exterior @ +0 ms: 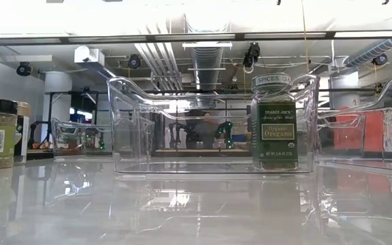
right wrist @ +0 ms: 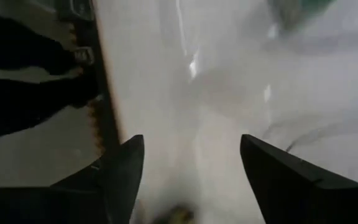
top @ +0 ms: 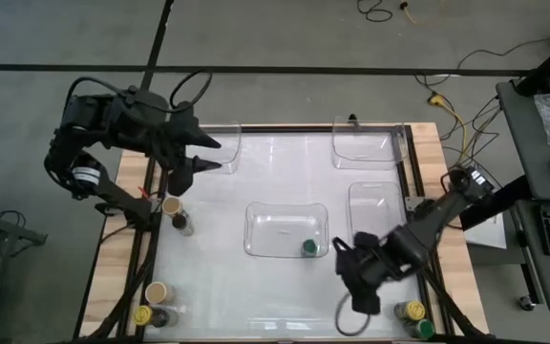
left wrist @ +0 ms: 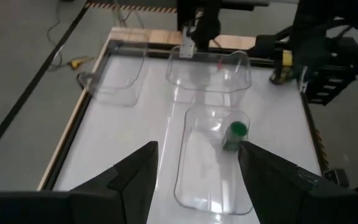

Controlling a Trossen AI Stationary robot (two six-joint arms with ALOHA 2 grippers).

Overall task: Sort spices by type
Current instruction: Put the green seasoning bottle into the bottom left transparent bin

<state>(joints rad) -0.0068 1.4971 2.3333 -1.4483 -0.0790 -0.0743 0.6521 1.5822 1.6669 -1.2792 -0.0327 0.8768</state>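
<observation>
Green-lidded oregano jar (top: 309, 248) already sits in the middle tray (top: 265, 218), so the right end effector (top: 362, 287), fingers spread wide and empty, should descend squarely over its twin (top: 425, 330).

Left tool (top: 210, 154) and right tool (top: 351, 284) both hover agape.

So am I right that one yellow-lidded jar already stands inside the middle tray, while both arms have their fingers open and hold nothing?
Not quite: the jar in the middle tray has a green lid, not yellow, as the high view shows; the low view reads its label as oregano. The rest holds: the left gripper and right gripper both have open fingers and hold nothing.
</observation>
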